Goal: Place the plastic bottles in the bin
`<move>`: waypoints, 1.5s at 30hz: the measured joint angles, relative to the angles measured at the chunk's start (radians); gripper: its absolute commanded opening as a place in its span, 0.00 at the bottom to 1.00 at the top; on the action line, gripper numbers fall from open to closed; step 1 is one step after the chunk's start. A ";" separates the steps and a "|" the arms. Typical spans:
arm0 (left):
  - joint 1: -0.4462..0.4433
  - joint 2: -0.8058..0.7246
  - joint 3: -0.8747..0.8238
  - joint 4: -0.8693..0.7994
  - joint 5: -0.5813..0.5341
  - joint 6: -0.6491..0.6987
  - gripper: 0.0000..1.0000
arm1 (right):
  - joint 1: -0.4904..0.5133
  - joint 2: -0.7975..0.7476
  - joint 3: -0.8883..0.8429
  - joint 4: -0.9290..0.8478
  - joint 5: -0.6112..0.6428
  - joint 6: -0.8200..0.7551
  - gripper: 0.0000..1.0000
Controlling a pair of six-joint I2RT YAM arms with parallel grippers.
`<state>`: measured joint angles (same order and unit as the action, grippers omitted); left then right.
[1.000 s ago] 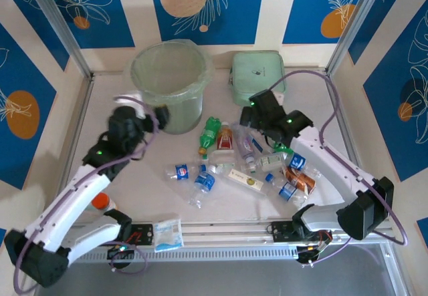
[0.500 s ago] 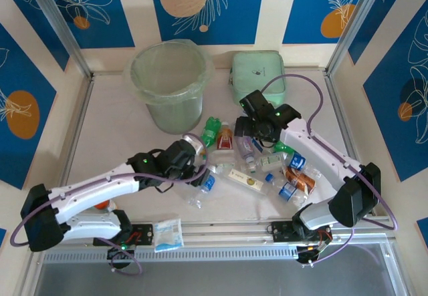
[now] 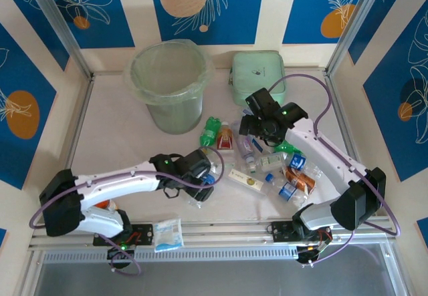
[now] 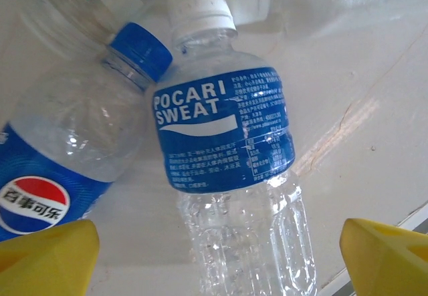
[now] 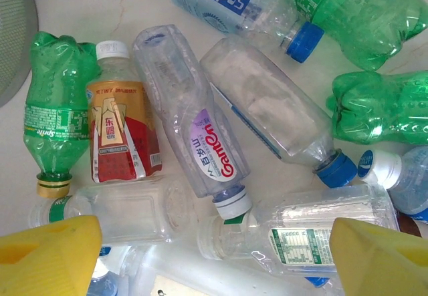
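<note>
Since every one of the bottles (image 3: 257,162) that could be seen lay on the table (image 3: 114,129), the task looked to be at its very start. The bin (image 3: 172,112) stood upright at the far left, and as far as the top view showed, nothing lay inside it. About a dozen bottles were scattered from the middle of the table to the right. The closest to the bin, a green bottle (image 3: 211,130), lay near its foot, to the right.

The left gripper (image 4: 217,259) hung low over the near-left end of the scatter, jaws wide apart and nothing in them. Between its fingertips (image 4: 47,256) lay a Pocari bottle (image 4: 224,135) on its side, touched by neither pad. A Pepsi bottle (image 4: 60,156) lay just beside it on the left. That looked like the approach to a pick.

The right gripper (image 5: 214,256) hovered above the far part of the pile, likewise open and empty. Under it lay a Sprite bottle (image 5: 57,115), a red-labelled bottle (image 5: 124,132) and a Ganten bottle (image 5: 197,142) side by side, with more clear and green ones crowded to the right.

By my reading nothing was yet done. Each bottle was left to be gripped, carried to the far left and dropped in the bin. The case (image 3: 257,75) and the packet (image 3: 167,234) were no part of it.
</note>
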<state>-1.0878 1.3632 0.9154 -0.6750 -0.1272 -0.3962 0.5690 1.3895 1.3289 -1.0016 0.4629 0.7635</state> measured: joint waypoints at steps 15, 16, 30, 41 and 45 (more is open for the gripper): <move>-0.020 0.140 0.027 -0.008 0.035 -0.022 0.86 | -0.021 -0.014 0.000 -0.017 0.000 0.014 0.90; -0.021 0.149 0.027 -0.009 0.038 -0.025 0.85 | -0.022 -0.014 0.000 -0.017 -0.001 0.015 0.89; -0.024 0.220 0.052 -0.054 0.040 -0.067 0.64 | -0.024 -0.015 -0.001 -0.016 -0.012 0.023 0.88; -0.037 0.144 0.215 -0.209 0.010 -0.067 0.57 | -0.041 -0.045 -0.003 -0.010 -0.020 0.023 0.87; -0.040 0.066 0.363 -0.328 -0.034 -0.053 0.58 | -0.056 -0.060 -0.004 -0.008 -0.023 0.023 0.87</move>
<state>-1.1278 1.4292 1.2781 -1.0031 -0.1608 -0.4488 0.5129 1.3293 1.3251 -1.0100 0.4404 0.7860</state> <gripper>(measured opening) 0.581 0.876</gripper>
